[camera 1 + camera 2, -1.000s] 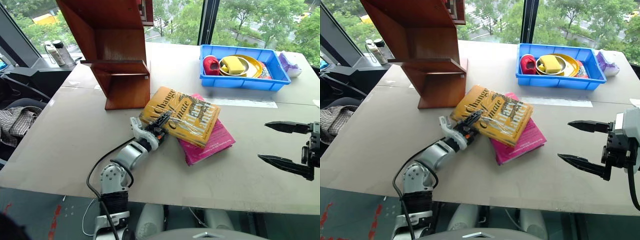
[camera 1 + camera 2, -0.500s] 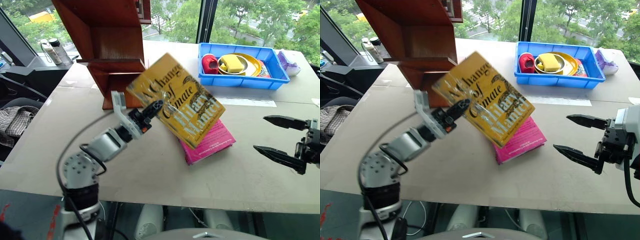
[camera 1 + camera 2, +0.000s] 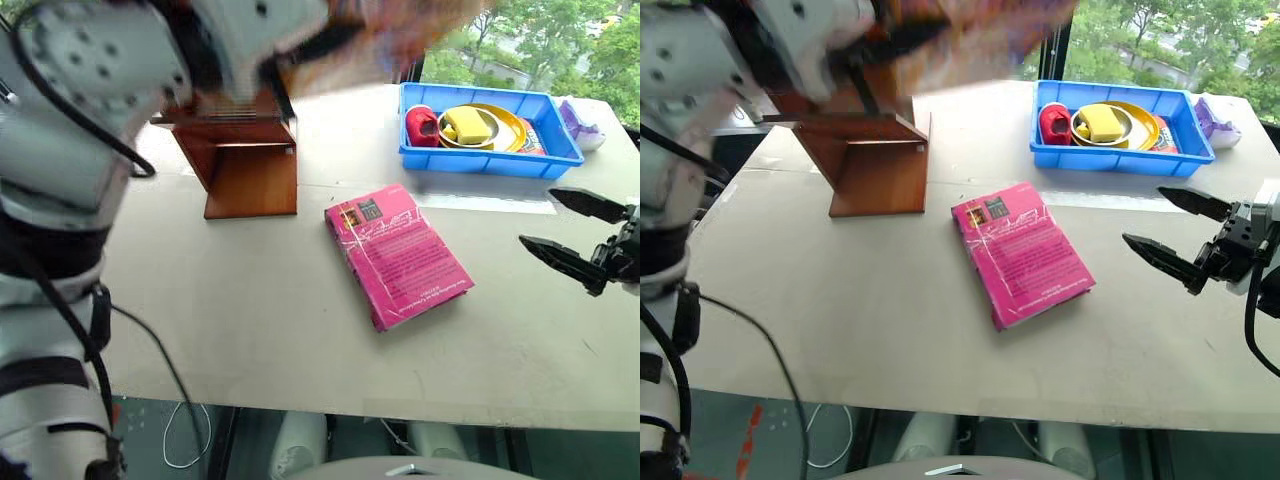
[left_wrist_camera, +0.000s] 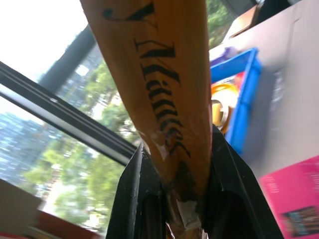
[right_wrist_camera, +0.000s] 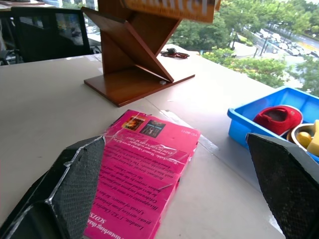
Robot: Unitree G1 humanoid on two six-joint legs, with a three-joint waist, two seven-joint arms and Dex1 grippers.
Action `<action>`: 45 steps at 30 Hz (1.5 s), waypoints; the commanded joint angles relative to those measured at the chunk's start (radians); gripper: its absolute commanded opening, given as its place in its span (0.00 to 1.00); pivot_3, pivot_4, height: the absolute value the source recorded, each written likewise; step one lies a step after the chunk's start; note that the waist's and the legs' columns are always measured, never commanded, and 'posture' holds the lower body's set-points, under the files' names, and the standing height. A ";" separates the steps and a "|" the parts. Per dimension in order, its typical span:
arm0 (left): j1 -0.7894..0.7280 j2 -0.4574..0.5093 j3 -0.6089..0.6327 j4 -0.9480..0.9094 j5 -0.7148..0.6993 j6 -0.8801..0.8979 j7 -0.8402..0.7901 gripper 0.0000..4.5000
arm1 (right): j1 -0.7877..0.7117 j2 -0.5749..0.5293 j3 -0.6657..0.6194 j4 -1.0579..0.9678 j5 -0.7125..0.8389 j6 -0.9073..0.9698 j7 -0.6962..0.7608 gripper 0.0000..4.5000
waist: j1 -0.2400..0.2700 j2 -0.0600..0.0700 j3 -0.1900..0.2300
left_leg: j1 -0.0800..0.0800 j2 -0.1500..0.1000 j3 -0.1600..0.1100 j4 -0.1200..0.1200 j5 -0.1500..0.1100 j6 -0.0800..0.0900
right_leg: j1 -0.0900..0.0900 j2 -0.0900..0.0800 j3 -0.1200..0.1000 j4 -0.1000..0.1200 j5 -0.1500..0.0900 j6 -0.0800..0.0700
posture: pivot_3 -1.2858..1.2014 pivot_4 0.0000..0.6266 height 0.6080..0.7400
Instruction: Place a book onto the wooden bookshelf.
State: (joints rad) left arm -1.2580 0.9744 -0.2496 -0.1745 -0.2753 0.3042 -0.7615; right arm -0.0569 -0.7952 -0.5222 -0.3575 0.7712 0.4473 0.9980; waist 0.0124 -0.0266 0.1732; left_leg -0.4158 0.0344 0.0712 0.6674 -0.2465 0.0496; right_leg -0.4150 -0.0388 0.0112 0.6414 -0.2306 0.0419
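High at the top of the head views, in front of the wooden bookshelf (image 3: 240, 150), the book (image 4: 164, 84) hangs as a yellow blur in the left gripper (image 4: 182, 199). The left wrist view shows it plainly: the two black fingers (image 4: 137, 199) are pressed onto the yellow cover from either side, pinching it near one edge, and the rest of the volume stands up out of them. The right wrist view catches its lower edge above the shelf unit.

A second ago the book lay flat on the pink book (image 3: 398, 253) with the left gripper at its corner; half a second ago it was lifted and tilted just beside the shelf's base. Now it is well up off the table (image 3: 250, 310), and the pink book lies uncovered on the tabletop. The right gripper (image 3: 572, 235) hovers over the table's right side with its fingers spread wide and nothing between them, a little farther forward than before.

Black lettering on the yellow cover reads as part of "Mantel". The pink book carries small white print, too fine to read. A blue tray (image 3: 480, 160) of yellow and red items sits beyond.
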 commanded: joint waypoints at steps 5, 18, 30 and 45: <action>-0.143 0.137 -0.125 0.228 0.334 -0.055 -0.356 0.06 | -0.100 0.023 0.067 0.086 -0.055 -0.124 0.034 1.00 | -0.005 0.004 0.003 | 0.000 0.003 0.002 0.001 0.000 0.000 | -0.003 0.004 0.002 0.002 0.001 0.004 | 0.52 0.24 1.00; -0.101 0.163 -0.263 0.409 0.747 -0.088 -0.605 0.06 | -0.210 0.080 0.075 0.091 0.017 -0.167 0.022 1.00 | -0.030 0.005 0.005 | 0.001 0.004 0.004 0.002 0.000 0.000 | -0.007 0.005 0.007 0.012 0.001 0.006 | 0.52 0.24 1.00; -0.030 -0.017 -0.217 0.353 0.857 0.142 -0.642 0.06 | -0.216 0.069 0.079 0.042 0.051 -0.131 -0.023 1.00 | -0.024 0.009 0.002 | 0.004 0.004 0.002 0.004 0.002 -0.003 | -0.007 0.005 0.007 0.022 0.000 0.006 | 0.52 0.24 1.00; 0.060 0.031 0.304 -0.119 0.401 0.830 -0.780 0.98 | -0.269 0.032 0.066 0.065 0.126 -0.063 -0.010 1.00 | -0.028 0.006 0.004 | -0.006 0.005 0.002 0.004 0.002 -0.003 | -0.017 0.004 0.008 0.020 0.001 0.005 | 0.52 0.24 1.00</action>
State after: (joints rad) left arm -1.1805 1.0077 -0.0367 -0.1933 0.2196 0.9883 -1.5273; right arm -0.2973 -0.7468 -0.4289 -0.2823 0.8693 0.3820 0.9814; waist -0.0153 -0.0202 0.1772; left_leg -0.4228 0.0397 0.0727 0.6718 -0.2443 0.0466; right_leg -0.4315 -0.0350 0.0178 0.6612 -0.2298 0.0471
